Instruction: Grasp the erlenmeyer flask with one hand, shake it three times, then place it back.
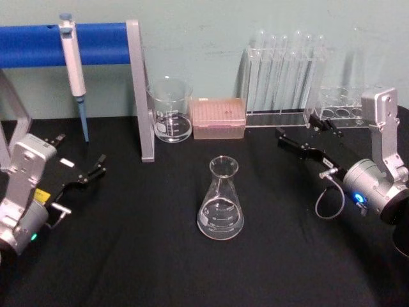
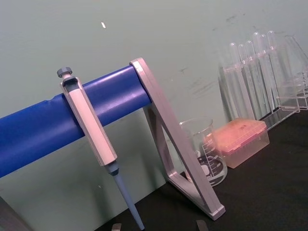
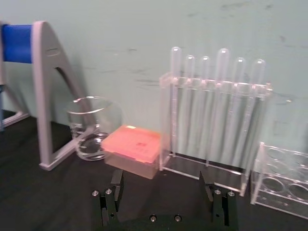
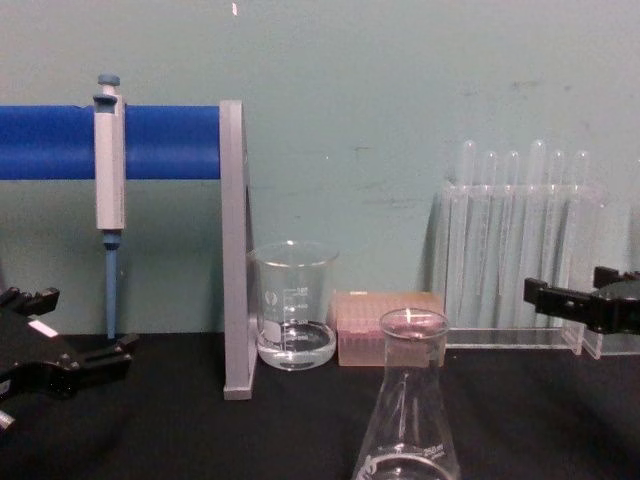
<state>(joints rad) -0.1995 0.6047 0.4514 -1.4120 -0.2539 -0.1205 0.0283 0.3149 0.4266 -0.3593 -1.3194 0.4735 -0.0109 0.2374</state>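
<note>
Clear erlenmeyer flask [image 1: 221, 206] upright, untouched, mid-table on black cloth, w/ white grad marks.

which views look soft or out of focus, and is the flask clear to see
Right wrist view: soft throughout, the test tubes hazy. Head view: the erlenmeyer flask stands out crisply against the black table. Chest view: the flask sits close, cut off at the bottom edge, slightly blurred.

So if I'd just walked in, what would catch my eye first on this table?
Probably the clear glass conical flask, standing upright alone in the middle of the black table. Next, the thick blue bar at the back left, with a grey-and-blue pipette hanging from it. The black left gripper and right gripper sit open on either side, neither touching the flask.
</note>
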